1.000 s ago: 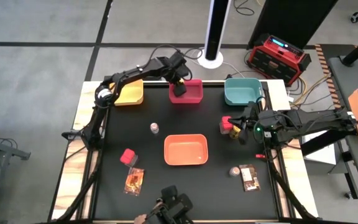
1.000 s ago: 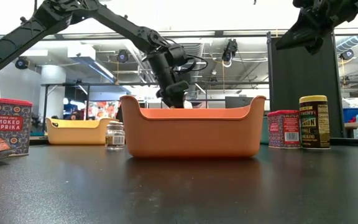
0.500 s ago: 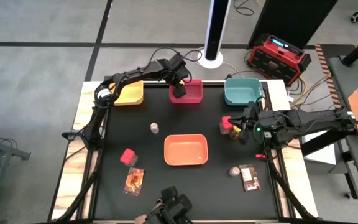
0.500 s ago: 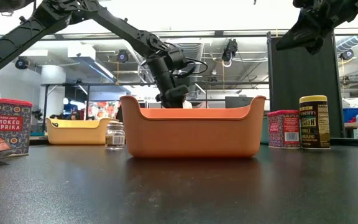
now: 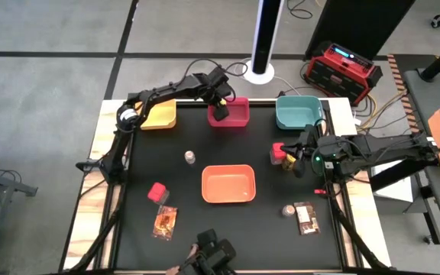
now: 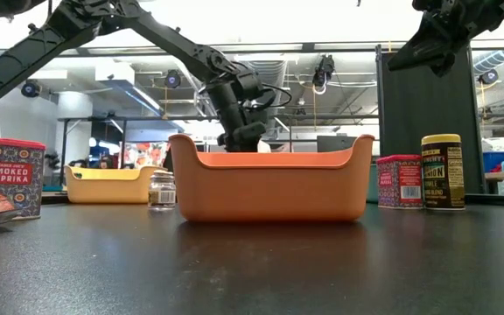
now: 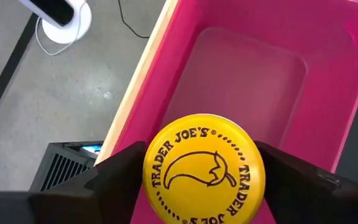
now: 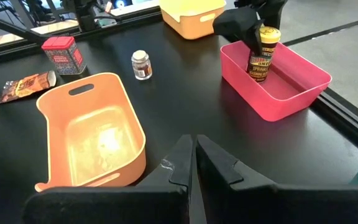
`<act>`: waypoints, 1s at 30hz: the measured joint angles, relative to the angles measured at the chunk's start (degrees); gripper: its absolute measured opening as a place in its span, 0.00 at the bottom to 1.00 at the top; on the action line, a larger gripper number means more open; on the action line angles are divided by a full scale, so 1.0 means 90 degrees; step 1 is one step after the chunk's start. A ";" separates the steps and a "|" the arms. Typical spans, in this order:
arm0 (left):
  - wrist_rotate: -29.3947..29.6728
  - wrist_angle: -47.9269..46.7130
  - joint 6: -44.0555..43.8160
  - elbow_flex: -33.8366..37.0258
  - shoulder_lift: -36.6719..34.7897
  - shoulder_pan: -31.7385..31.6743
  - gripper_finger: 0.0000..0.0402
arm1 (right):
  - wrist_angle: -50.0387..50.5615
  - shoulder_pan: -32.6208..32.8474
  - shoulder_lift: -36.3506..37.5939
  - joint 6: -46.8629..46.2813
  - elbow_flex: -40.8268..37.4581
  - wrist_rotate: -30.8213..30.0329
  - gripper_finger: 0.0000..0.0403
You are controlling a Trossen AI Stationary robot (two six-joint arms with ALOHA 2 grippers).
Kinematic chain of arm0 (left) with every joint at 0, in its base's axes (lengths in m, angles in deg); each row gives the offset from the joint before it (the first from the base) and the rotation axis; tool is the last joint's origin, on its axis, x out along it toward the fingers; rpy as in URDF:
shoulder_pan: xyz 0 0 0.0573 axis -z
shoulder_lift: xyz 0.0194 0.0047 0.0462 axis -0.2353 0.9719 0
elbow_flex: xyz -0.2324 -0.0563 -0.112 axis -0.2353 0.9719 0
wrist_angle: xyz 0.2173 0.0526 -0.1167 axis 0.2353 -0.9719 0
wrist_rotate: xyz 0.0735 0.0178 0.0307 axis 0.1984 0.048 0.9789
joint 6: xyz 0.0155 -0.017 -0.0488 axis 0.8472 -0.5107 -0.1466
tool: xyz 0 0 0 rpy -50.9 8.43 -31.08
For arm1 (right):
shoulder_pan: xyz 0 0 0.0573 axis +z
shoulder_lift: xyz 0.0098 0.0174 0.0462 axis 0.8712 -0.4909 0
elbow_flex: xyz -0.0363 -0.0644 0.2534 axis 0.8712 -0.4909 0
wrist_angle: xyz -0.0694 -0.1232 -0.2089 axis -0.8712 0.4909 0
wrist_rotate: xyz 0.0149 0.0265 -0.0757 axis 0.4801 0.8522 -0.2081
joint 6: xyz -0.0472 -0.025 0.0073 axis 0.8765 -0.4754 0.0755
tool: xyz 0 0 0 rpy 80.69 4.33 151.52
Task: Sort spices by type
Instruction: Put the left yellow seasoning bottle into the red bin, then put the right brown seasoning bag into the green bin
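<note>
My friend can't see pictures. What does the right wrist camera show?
The left arm's fingers flank a yellow-lidded spice jar standing in a pink tray. Nearer sits an empty orange tray, with a small shaker and red tin beyond.

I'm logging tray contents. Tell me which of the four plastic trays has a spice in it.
The pink-red plastic tray at the table's far edge: a yellow-lidded dark jar stands in it between the left gripper fingers. The yellow, teal and orange trays show nothing inside.

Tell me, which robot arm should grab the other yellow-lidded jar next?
Probably the right. The right gripper, shut and empty, sits beside that jar. The left gripper is far off over the pink tray, busy with its own jar.
</note>
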 joint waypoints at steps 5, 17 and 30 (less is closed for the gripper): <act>0.0001 -0.0419 -0.0042 -0.0215 -0.0065 0.0019 0.69 | 0.0000 0.0000 0.0000 -0.0004 -0.0002 0.0000 0.03; 0.0005 -0.1229 -0.0135 -0.1150 -0.0291 0.0170 0.70 | 0.0000 0.0000 0.0002 -0.0021 -0.0002 0.0000 0.03; 0.0070 0.1288 -0.1060 0.2989 -0.3665 0.1752 0.67 | -0.0003 0.0000 0.0000 0.0044 -0.0033 0.0000 0.03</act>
